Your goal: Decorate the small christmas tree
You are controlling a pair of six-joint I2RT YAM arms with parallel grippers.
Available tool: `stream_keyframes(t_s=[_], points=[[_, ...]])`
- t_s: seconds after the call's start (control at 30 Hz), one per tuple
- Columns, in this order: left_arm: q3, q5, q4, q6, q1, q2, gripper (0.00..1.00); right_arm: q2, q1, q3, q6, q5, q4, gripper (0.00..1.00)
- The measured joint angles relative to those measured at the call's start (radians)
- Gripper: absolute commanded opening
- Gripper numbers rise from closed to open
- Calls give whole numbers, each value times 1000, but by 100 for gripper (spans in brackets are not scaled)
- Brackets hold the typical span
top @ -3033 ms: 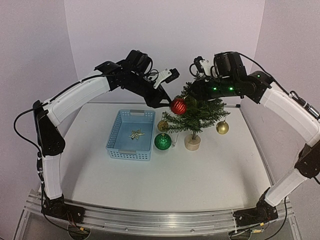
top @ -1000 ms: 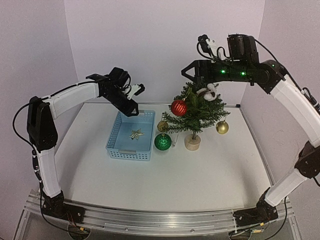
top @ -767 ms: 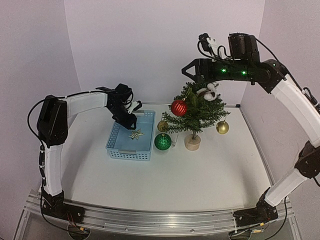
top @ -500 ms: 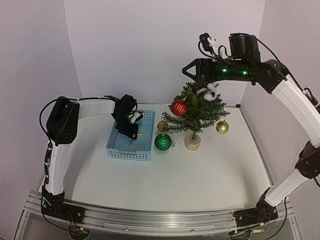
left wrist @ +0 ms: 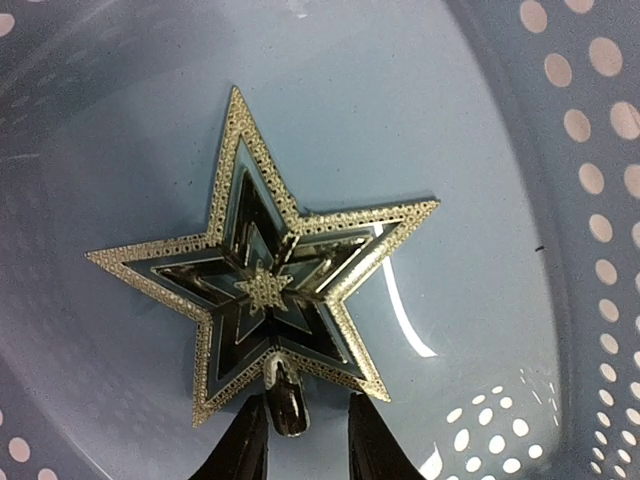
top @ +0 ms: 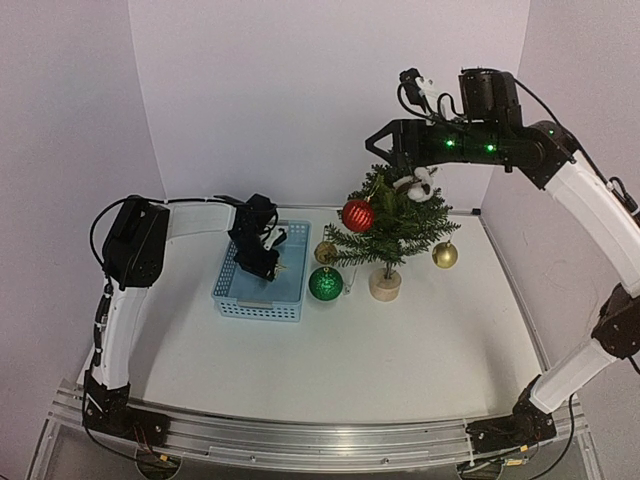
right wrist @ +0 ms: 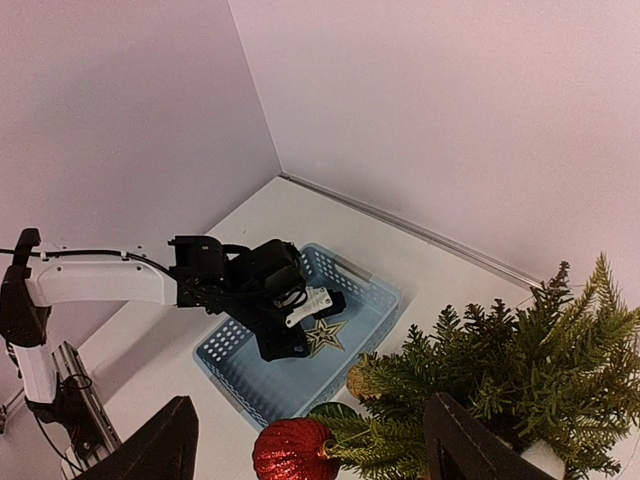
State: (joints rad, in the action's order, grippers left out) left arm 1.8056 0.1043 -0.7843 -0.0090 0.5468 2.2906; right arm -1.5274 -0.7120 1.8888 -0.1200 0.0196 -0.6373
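Dark green needle branches on a thin trunk, set in a round pale wooden base [top: 385,285]: the small christmas tree [top: 392,228], upright on the white bench [top: 350,350], right of centre and toward the back, taller than the blue basket [top: 240,298] at its left. Carries a red bauble [top: 357,214] on its left side and a white ornament [top: 421,182] near the top. Low at its right edge, a right gold bauble [top: 444,255]; low at its left edge, a left gold bauble [top: 326,251]; hanging or resting, cannot tell. On the bench between basket and base, a green bauble [top: 325,283].

Flat on the basket floor, a gold star [left wrist: 265,290]. Left jaws down inside the basket, fingers [left wrist: 245,450] on either side of the star's short stub, narrowly apart, a sliver of gap on one side, not clamped. Right jaws spread wide and empty, high above the treetop.

Against a second ago: left arm [top: 190,215] lowered from above the basket's far rim into the basket; right arm [top: 560,180] in the same raised pose; tree, baubles and star unmoved. Against three seconds ago: left jaws gone from beside the red bauble, right jaws lifted off the treetop.
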Motion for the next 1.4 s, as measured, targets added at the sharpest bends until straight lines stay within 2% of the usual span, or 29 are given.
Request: stream_keyframes(t_s=[0.17,0.3,0.33,0.83,1.03,1.17,1.4], points=[[8,-3,0,2,0,6,19,2,0,-6,0,0,0,77],[15,-3,1,4,0,13,2,4,0,-6,0,0,0,77],[18,-3,1,7,0,15,0,5,0,-6,0,0,0,77],[21,-14,44,12,-6,-4,0,7,0,-6,-19,4,1,77],[47,-29,36,57,-11,-130,0,2,0,44,-64,10,-3,78],[119,-30,36,105,-11,-230,0,-25,0,137,-113,17,5,84],[275,-77,110,242,56,-393,0,-137,0,290,-204,30,27,85]])
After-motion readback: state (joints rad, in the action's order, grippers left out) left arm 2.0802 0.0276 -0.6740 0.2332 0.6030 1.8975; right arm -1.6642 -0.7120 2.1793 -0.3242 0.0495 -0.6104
